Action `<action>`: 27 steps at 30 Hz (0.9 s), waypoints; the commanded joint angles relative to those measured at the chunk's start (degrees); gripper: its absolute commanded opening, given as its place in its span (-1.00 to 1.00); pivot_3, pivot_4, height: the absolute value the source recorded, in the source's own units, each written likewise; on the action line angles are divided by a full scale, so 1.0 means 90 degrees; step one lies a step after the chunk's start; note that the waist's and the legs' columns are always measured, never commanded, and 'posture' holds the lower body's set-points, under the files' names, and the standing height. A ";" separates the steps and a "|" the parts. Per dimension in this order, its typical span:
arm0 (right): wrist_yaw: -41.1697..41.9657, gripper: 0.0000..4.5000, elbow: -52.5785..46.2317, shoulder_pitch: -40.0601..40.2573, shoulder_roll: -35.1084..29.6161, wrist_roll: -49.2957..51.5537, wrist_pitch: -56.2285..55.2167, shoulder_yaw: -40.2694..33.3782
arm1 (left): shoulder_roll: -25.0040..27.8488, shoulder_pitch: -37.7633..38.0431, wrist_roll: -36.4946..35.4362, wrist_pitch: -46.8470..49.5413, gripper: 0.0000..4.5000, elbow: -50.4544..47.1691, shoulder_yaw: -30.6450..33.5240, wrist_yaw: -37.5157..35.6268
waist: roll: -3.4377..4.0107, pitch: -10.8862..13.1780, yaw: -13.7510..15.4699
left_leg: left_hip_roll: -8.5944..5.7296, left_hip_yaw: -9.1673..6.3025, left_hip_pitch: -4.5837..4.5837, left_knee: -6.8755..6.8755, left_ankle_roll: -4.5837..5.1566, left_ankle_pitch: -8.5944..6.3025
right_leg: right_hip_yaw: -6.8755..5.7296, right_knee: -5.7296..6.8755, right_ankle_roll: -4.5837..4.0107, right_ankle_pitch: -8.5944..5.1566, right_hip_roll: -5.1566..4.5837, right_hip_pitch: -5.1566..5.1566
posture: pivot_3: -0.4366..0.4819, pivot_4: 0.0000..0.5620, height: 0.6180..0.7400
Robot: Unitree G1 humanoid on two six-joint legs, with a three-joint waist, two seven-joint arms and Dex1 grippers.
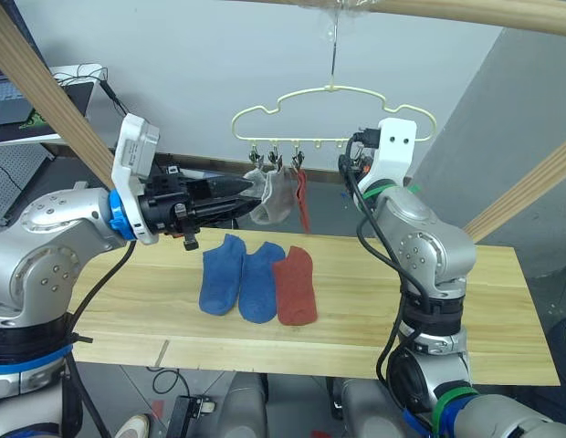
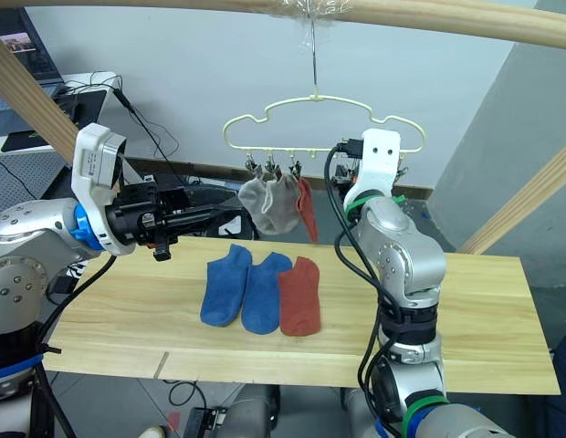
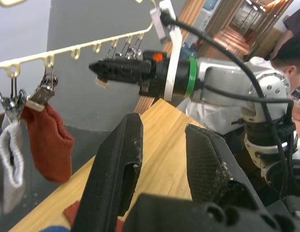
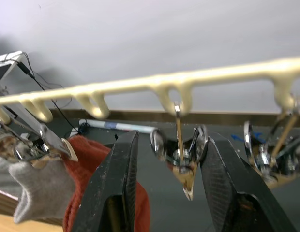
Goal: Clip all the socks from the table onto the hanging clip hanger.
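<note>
Left eye view: a wooden table (image 1: pixel 374 301) carries three socks laid side by side near its centre, two blue socks (image 1: pixel 240 276) touching each other and a red sock (image 1: pixel 295 287) just beside them at 3 o'clock. Above the far edge of the table, at 12 o'clock from the socks, the hanger (image 1: pixel 333 105) hangs by its hook from a wooden pole (image 1: pixel 466 11). Clipped to its left-hand clips are two grey socks (image 1: pixel 274 196) and a second red sock (image 1: pixel 302 196), all hanging free of the table. The left gripper (image 1: pixel 246 189) reaches in from 9 o'clock, its tips level with the grey socks; the left wrist view shows its fingers (image 3: pixel 113 169) parted with nothing between them. The right gripper (image 4: pixel 167 179) is raised to the hanger's lower bar at 3 o'clock of the hung socks. In the right wrist view its fingers (image 4: pixel 113 183) stand apart on either side of an empty metal clip (image 4: pixel 181 157), and whether they touch it cannot be told.
</note>
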 commanded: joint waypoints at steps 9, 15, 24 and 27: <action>0.0063 -0.17 0.0156 -0.0330 -0.0134 -0.0049 -0.0381 -0.0022 | 0.0097 0.0077 -0.0199 0.0015 -0.23 -0.0273 0.0207 0.0152 | 0.0004 0.0005 0.0002 | 0.0000 0.0001 -0.0001 -0.0003 0.0000 0.0000 | 0.0001 -0.0001 -0.0004 -0.0003 0.0000 -0.0003 | 0.12 0.06 1.00; 0.0024 -0.17 0.0241 -0.0397 -0.0150 -0.0036 -0.0447 -0.0051 | 0.0099 0.0135 -0.0218 0.0013 -0.23 -0.0290 0.0219 0.0212 | 0.0004 0.0006 0.0001 | 0.0000 0.0001 -0.0001 -0.0008 0.0000 0.0000 | 0.0001 -0.0002 -0.0008 -0.0006 0.0000 -0.0007 | 0.12 0.06 1.00; 0.0030 -0.17 0.0381 -0.0493 -0.0076 0.0033 -0.0397 -0.0087 | 0.0117 0.0162 -0.0216 0.0024 -0.23 -0.0318 0.0212 0.0292 | 0.0007 0.0010 0.0005 | 0.0001 0.0002 -0.0003 -0.0010 0.0000 -0.0001 | 0.0001 -0.0002 -0.0008 -0.0007 0.0000 -0.0009 | 0.13 0.06 1.00; 0.0039 -0.17 0.0435 -0.0526 -0.0034 0.0040 -0.0395 -0.0083 | 0.0115 0.0168 -0.0214 0.0038 -0.23 -0.0328 0.0214 0.0328 | 0.0010 0.0013 0.0005 | 0.0001 0.0002 -0.0003 -0.0013 0.0000 -0.0001 | 0.0001 -0.0002 -0.0002 -0.0012 0.0000 -0.0012 | 0.15 0.07 1.00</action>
